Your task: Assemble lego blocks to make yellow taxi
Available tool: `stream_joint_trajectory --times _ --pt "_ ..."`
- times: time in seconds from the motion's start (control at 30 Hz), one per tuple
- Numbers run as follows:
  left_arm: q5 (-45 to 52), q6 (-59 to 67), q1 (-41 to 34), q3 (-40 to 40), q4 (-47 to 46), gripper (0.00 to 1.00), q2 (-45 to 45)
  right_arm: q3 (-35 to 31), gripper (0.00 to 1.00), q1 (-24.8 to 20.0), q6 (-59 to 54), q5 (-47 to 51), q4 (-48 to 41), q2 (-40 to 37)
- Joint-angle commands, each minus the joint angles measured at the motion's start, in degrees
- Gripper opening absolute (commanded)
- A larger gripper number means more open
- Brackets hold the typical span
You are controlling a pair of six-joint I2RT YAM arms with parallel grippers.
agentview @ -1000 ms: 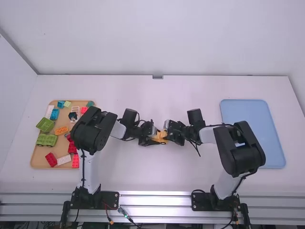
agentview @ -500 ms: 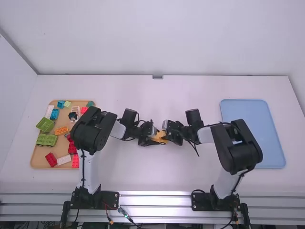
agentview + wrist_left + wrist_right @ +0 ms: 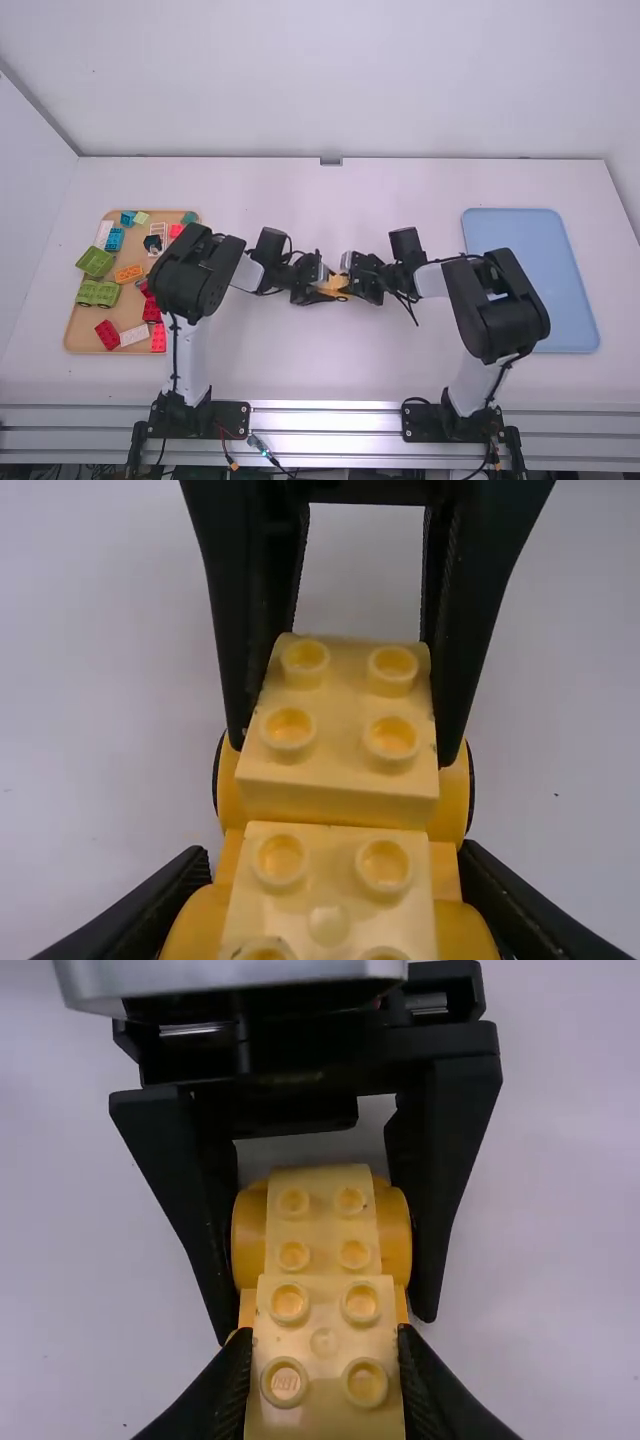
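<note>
Mid-table, my left gripper [image 3: 322, 290] and right gripper [image 3: 352, 280] meet at a small yellow build [image 3: 338, 285]. The left wrist view has my left gripper [image 3: 335, 870] shut on the orange-yellow wheeled base [image 3: 452, 800], a pale yellow studded brick [image 3: 325, 890] lying on its near part. Beyond it, the right gripper's fingers flank a second pale yellow brick [image 3: 340, 730]. In the right wrist view my right gripper [image 3: 323, 1345] is shut on that second brick [image 3: 325, 1345], in line with the first brick [image 3: 322, 1225]. Whether its underside is seated on the base is hidden.
A wooden tray [image 3: 75, 335] at the left holds several green, red, blue, white and orange blocks, partly under the left arm. At the right, beside the right arm, lies a blue tray [image 3: 520, 235].
The right arm's elbow has shifted slightly left, and its gripper has moved a little at the build. The left arm stays where it was.
</note>
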Motion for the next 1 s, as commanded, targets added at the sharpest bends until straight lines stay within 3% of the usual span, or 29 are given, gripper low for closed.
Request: stream_joint_trajectory --times 0.0,0.03,0.1,0.13,0.17,0.23,0.47,0.73,0.77,0.83,0.87,0.9,0.97 --pt "-3.13 -0.57 -0.13 -0.5 0.09 0.52 0.72 0.02 0.05 1.55 0.09 0.85 -0.7 1.57" --pt "-3.17 -0.57 -0.13 -0.48 0.04 0.52 0.72 0.02 0.05 1.55 0.09 0.83 -0.66 1.57" --pt "-3.13 -0.57 -0.13 -0.52 0.02 0.53 0.72 0.04 0.27 1.11 0.09 0.83 -0.5 1.57" --pt "-3.13 -0.57 -0.13 -0.52 0.02 0.54 0.72 0.04 0.29 1.07 0.11 0.81 -0.48 1.57" --pt "-3.13 -0.59 -0.13 -0.52 -0.02 0.54 0.72 0.04 0.42 0.83 0.07 0.5 -0.28 1.57" --pt "-3.13 -0.59 -0.13 -0.52 0.0 0.55 0.72 0.11 0.53 0.81 0.11 0.02 0.68 1.57" --pt "-3.15 -0.59 -0.13 -0.52 0.0 0.54 0.72 0.07 0.72 0.0 4.87 -1.64 7.37 1.55" --pt "-3.17 -0.57 -0.13 -0.52 0.0 0.55 0.72 0.04 0.81 -4.63 3.74 -17.84 9.68 -1.42" --pt "-3.17 -0.59 -0.13 -0.52 0.02 0.55 0.72 0.02 0.8 -5.42 3.78 -18.95 9.46 -1.75" --pt "-3.17 -0.57 -0.13 -0.52 0.02 0.55 0.72 0.02 0.54 -6.08 3.72 -19.1 8.7 -1.77" --pt "-3.15 -0.57 -0.13 -0.52 0.02 0.55 0.72 -0.02 0.07 -6.36 3.43 -18.88 7.89 -1.7" --pt "-3.21 -0.59 -0.13 -0.52 0.02 0.54 0.72 -0.04 0.0 -6.38 3.21 -18.71 6.95 -1.7" --pt "-3.32 -0.59 -0.13 -0.52 0.02 0.53 0.72 -0.04 0.0 -6.21 1.53 -18.73 5.03 -1.7"
